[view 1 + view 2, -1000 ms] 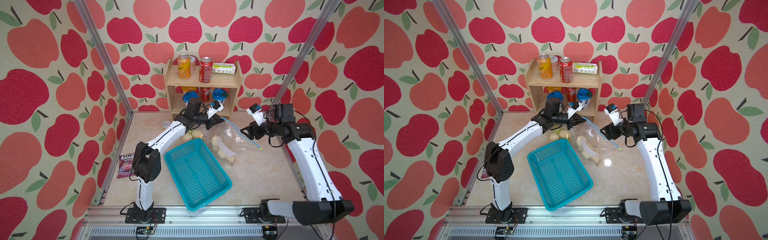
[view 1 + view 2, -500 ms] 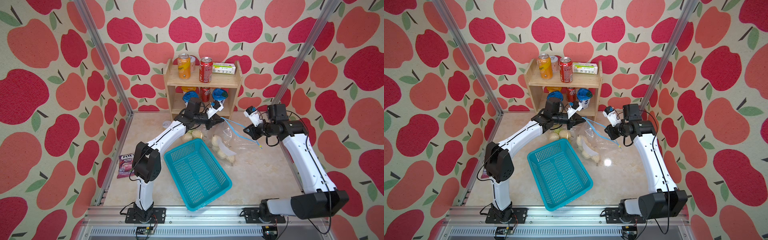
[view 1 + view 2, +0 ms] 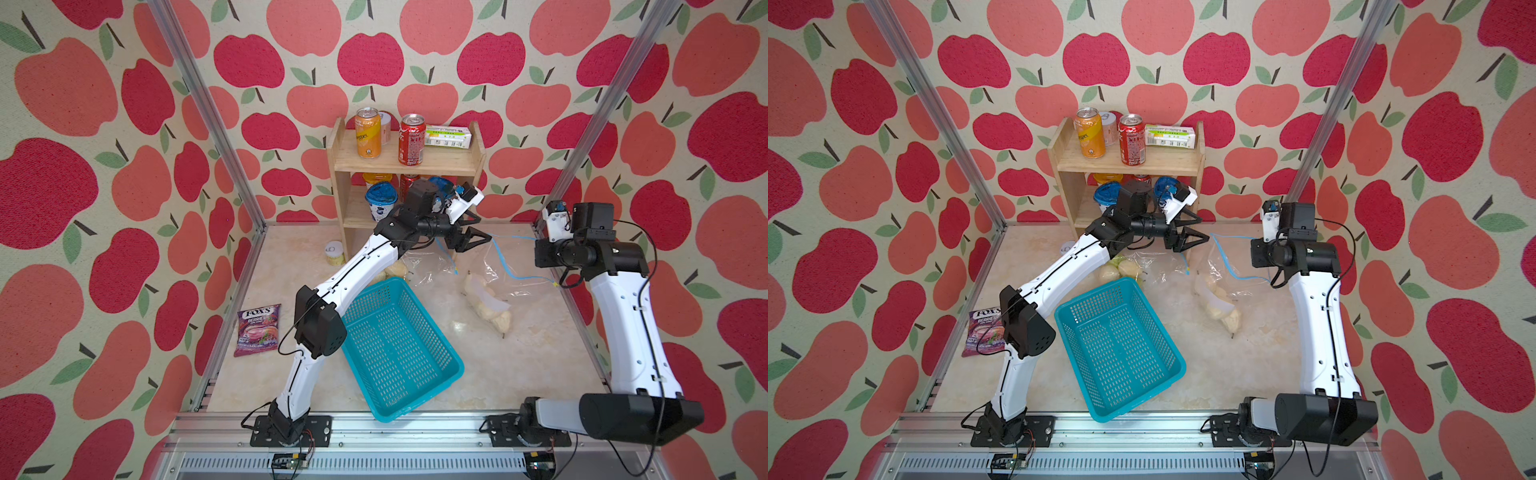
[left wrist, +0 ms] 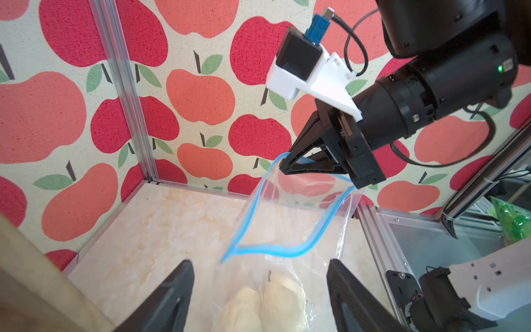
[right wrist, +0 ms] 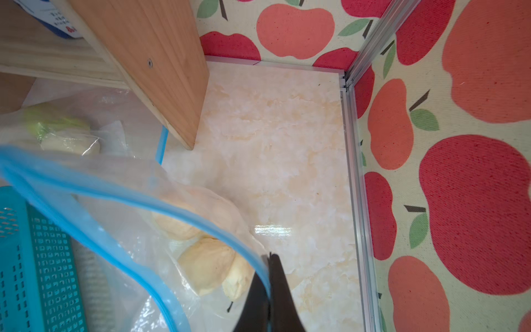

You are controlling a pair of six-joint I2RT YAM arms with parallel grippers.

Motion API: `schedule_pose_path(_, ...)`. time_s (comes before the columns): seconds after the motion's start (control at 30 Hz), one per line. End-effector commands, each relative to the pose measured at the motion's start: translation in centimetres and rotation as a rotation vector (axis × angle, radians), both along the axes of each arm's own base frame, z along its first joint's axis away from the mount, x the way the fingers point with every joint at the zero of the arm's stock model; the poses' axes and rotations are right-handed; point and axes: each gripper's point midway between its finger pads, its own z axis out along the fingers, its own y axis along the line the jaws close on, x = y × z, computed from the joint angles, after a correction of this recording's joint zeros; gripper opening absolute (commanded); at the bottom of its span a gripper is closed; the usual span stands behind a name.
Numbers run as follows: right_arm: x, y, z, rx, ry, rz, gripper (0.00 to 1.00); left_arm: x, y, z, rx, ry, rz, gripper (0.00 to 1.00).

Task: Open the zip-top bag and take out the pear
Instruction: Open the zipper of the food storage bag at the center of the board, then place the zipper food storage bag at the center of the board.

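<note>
Left gripper (image 3: 484, 229) has let go, jaws now spread wide and empty. Right gripper (image 4: 286, 166) has clamped onto the blue zip rim (image 4: 275, 249) of the clear plastic zip-top bag (image 3: 505, 270), mouth gaping. Pale yellow pears (image 3: 488, 305) lie inside it, on the marble-look tabletop (image 3: 540, 353).

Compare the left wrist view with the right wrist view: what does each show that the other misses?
Left wrist only: the left gripper, open. Right wrist only: the basket and a second bag of fruit. Both: the opened bag, pears inside, and the right gripper shut on its blue rim.
</note>
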Motion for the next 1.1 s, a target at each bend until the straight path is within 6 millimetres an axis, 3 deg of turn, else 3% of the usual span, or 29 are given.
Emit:
schedule_pose_path(0.0, -0.7, -0.7, 3.7, 0.035, -0.109, -0.107, 0.00, 0.2, 0.5, 0.0, 0.027, 0.247, 0.055, 0.76)
schedule_pose_path(0.1, -0.7, 2.9, 2.2, 0.110, -0.069, 0.005, 0.00, -0.5, 0.1, -0.6, 0.025, 0.446, 0.050, 0.79)
schedule_pose_path(0.23, -1.1, 7.5, -3.1, 0.244, 0.046, 0.122, 0.00, -2.4, -1.2, -3.7, 0.080, 0.651, 0.052, 0.81)
schedule_pose_path(0.3, -1.5, 9.1, -6.2, 0.304, 0.119, 0.155, 0.00, -3.5, -1.6, -5.5, 0.113, 0.718, 0.069, 0.81)
schedule_pose_path(0.4, -1.9, 10.1, -9.1, 0.365, 0.192, 0.163, 0.00, -4.3, -1.2, -7.9, 0.126, 0.819, 0.123, 0.82)
schedule_pose_path(0.5, -2.0, 10.4, -10.2, 0.396, 0.225, 0.155, 0.02, -4.9, -0.6, -10.7, 0.134, 0.958, 0.159, 0.82)
schedule_pose_path(0.6, -2.0, 10.6, -10.4, 0.416, 0.236, 0.147, 0.04, -5.7, -0.7, -11.4, 0.117, 1.011, 0.149, 0.84)
schedule_pose_path(0.8, -2.7, 11.0, -10.1, 0.441, 0.222, 0.169, 0.14, -5.1, -0.8, -12.0, 0.050, 1.082, 0.195, 0.86)
schedule_pose_path(0.97, -3.8, 11.0, -11.2, 0.446, 0.237, 0.176, 0.17, -3.7, -1.0, -11.5, -0.058, 1.102, 0.217, 0.84)
schedule_pose_path(1.07, -4.3, 11.3, -11.7, 0.461, 0.248, 0.191, 0.17, -3.0, -1.6, -12.3, -0.065, 1.129, 0.237, 0.82)
